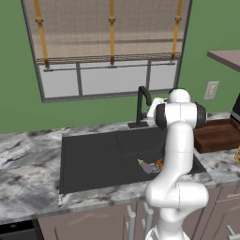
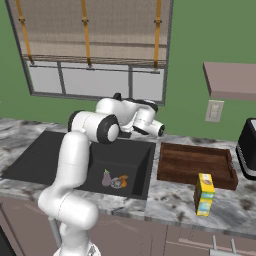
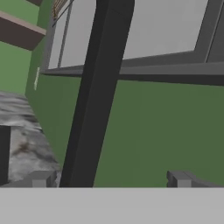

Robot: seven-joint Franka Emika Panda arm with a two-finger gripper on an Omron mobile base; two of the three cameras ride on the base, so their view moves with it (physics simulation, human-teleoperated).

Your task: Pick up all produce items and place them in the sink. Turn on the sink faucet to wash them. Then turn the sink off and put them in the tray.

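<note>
The black sink (image 1: 89, 159) (image 2: 45, 155) is set into the marble counter. Near its front right lie the produce items, the purple one (image 1: 148, 166) (image 2: 106, 178) and the orange one (image 1: 160, 163) (image 2: 123, 181), on either side of the steel drain (image 2: 116, 183). The sink faucet (image 1: 142, 104) stands behind the basin. In the hand view the sink faucet (image 3: 94, 96) is a dark bar close in front. My gripper (image 3: 110, 179) is open with nothing held, the bar nearer its left fingertip (image 3: 41, 178). The brown tray (image 1: 213, 145) (image 2: 195, 149) sits right of the sink.
A yellow carton (image 2: 204, 194) stands on the counter in front of the tray. A black appliance (image 2: 248, 150) is at the far right, under a wall shelf (image 2: 232, 80). A wall outlet (image 2: 214, 111) and a blinded window (image 1: 110, 51) are behind the counter.
</note>
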